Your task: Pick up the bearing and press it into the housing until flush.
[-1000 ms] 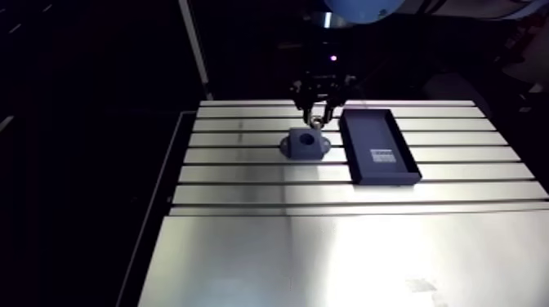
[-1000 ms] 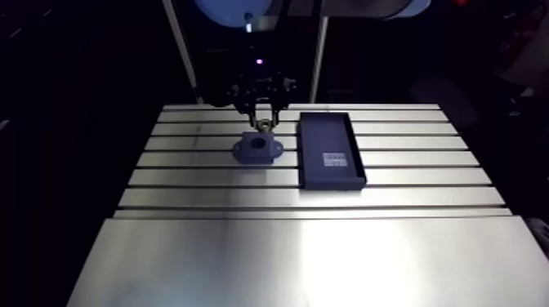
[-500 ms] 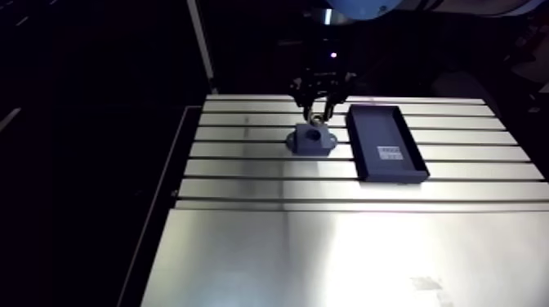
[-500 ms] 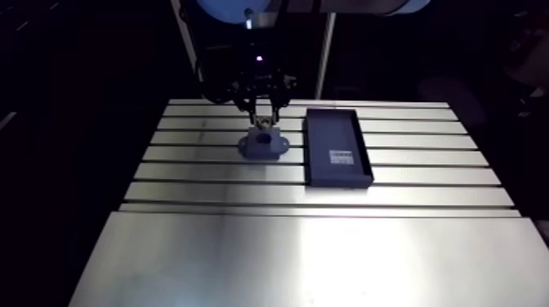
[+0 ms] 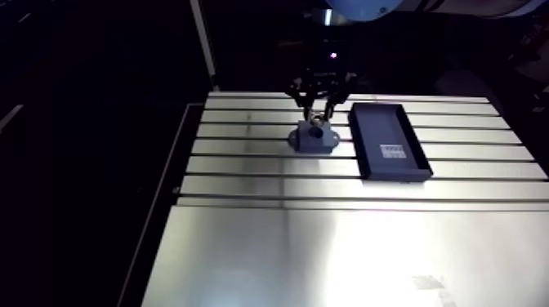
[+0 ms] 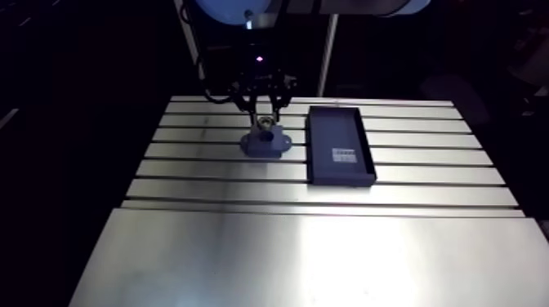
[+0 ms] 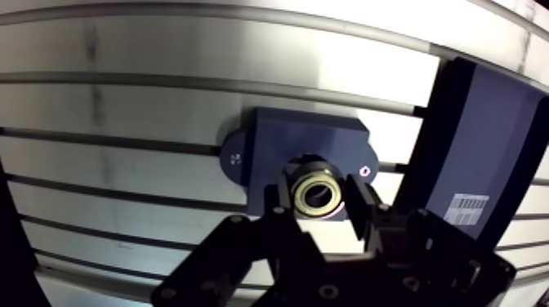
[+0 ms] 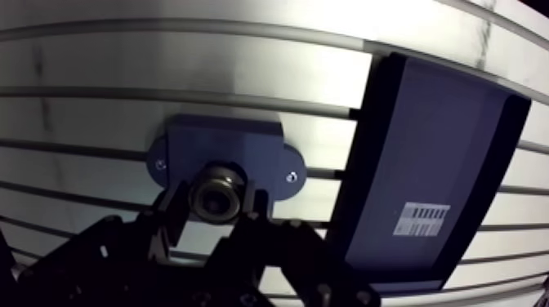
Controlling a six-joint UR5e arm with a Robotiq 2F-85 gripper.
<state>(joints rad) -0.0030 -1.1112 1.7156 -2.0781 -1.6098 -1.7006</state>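
Note:
A small metal ring bearing [image 7: 317, 193] is pinched between my gripper's [image 7: 319, 200] two dark fingers, which are shut on it. Directly beneath it lies the dark blue housing [image 7: 276, 147], a block with rounded ears and a screw at each side. The bearing partly hides the housing's round bore, and I cannot tell whether it touches the bore. In the arm view the gripper [image 5: 317, 121] stands right over the housing [image 5: 314, 139] near the table's far edge.
A dark rectangular tray [image 8: 425, 163] with a white barcode label [image 8: 425, 219] lies close beside the housing. The slotted aluminium table [image 5: 245, 163] runs into a smooth plate [image 5: 343, 253] at the front.
The gripper with the bearing has come down and closer over the housing, and the bore that showed earlier still shows. The arm camera has shifted a little too.

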